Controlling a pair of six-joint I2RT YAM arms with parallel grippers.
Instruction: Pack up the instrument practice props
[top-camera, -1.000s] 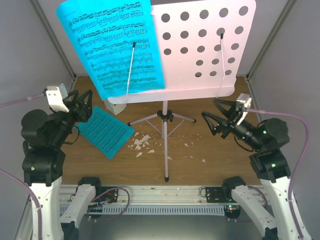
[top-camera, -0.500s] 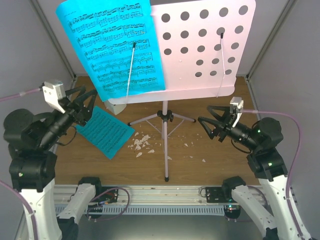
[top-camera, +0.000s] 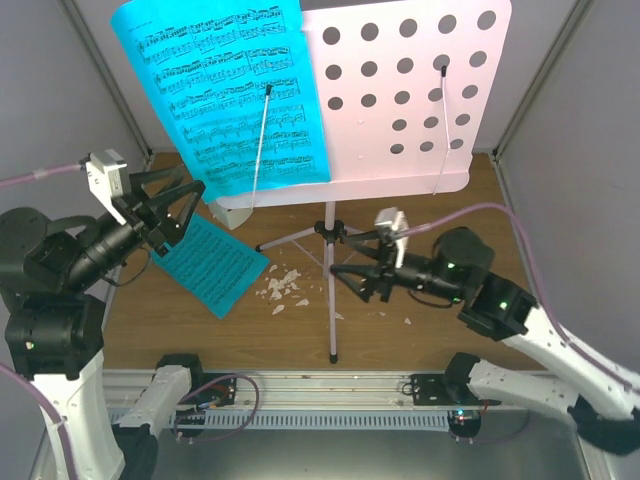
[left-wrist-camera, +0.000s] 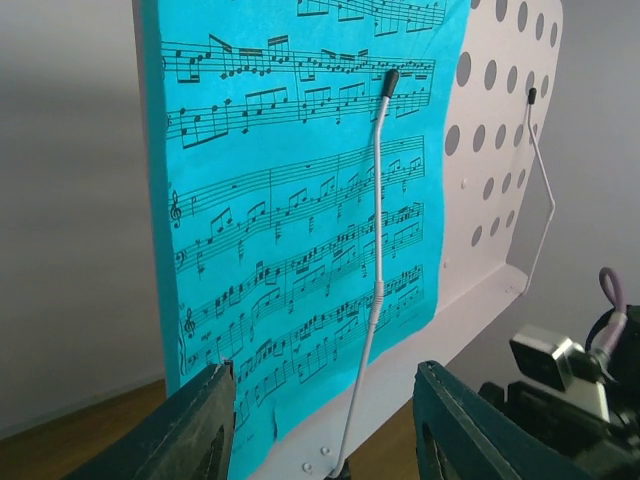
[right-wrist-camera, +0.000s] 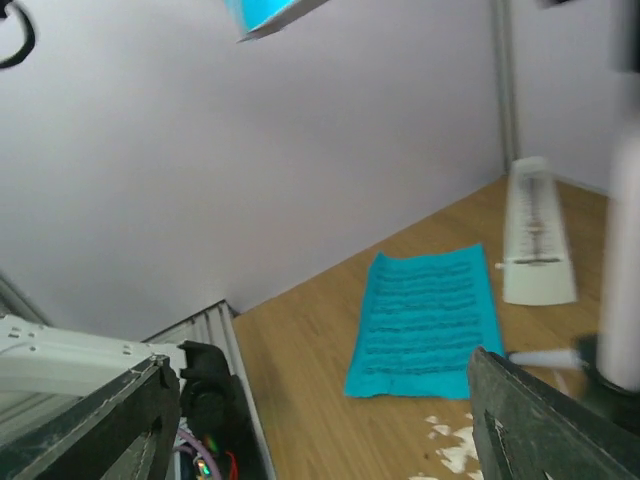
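Observation:
The pale music stand holds its perforated desk (top-camera: 400, 90) high on a tripod pole (top-camera: 331, 300). One cyan sheet (top-camera: 230, 90) stands on the desk under a wire page holder (top-camera: 262, 135). A second cyan sheet (top-camera: 208, 262) lies flat on the table. The white metronome (top-camera: 228, 213) stands below the desk, partly hidden. My left gripper (top-camera: 185, 212) is open and empty just left of the standing sheet's lower corner; its view shows that sheet (left-wrist-camera: 300, 200) between the jaws. My right gripper (top-camera: 344, 282) is open and empty, low beside the pole. It sees the flat sheet (right-wrist-camera: 425, 320) and metronome (right-wrist-camera: 535, 235).
White crumbs (top-camera: 282, 287) lie scattered round the tripod legs (top-camera: 290, 240). Grey walls close in the wooden table (top-camera: 430, 190) on the left, back and right. A metal rail (top-camera: 320, 385) runs along the near edge. The stand pole (right-wrist-camera: 625, 260) fills the right wrist view's right edge.
My right arm has swung left and down from the right side to the stand's pole. My left gripper has risen and moved toward the standing sheet's lower corner. Both stayed open.

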